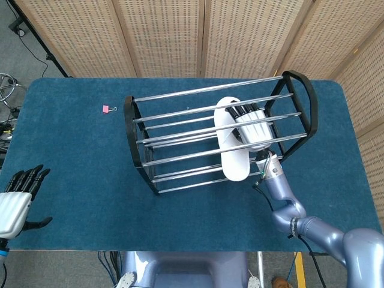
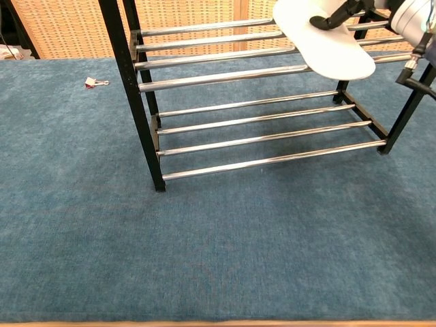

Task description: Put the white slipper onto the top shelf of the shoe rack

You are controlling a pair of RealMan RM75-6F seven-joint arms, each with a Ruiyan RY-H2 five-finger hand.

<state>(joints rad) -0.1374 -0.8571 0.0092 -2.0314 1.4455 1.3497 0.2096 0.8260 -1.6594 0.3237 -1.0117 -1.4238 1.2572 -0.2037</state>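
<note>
The white slipper (image 1: 235, 165) lies across the chrome bars of the middle shelf of the black-framed shoe rack (image 1: 129, 120), one end sticking out past the front bar. My right hand (image 1: 252, 129) is open over it, dark fingers pointing toward the back of the rack. In the chest view the slipper (image 2: 327, 44) shows from above at the top edge, just over the rack's (image 2: 129, 61) middle bars, with part of the right hand (image 2: 409, 17) beside it. My left hand (image 1: 15, 201) hovers open at the table's near left edge, far from the rack.
A small pink binder clip (image 1: 108, 108) lies on the blue table cover (image 1: 72, 156) left of the rack; it shows in the chest view too, the clip (image 2: 95, 82) at far left. Wicker screens stand behind the table. The rack's lower shelf holds nothing.
</note>
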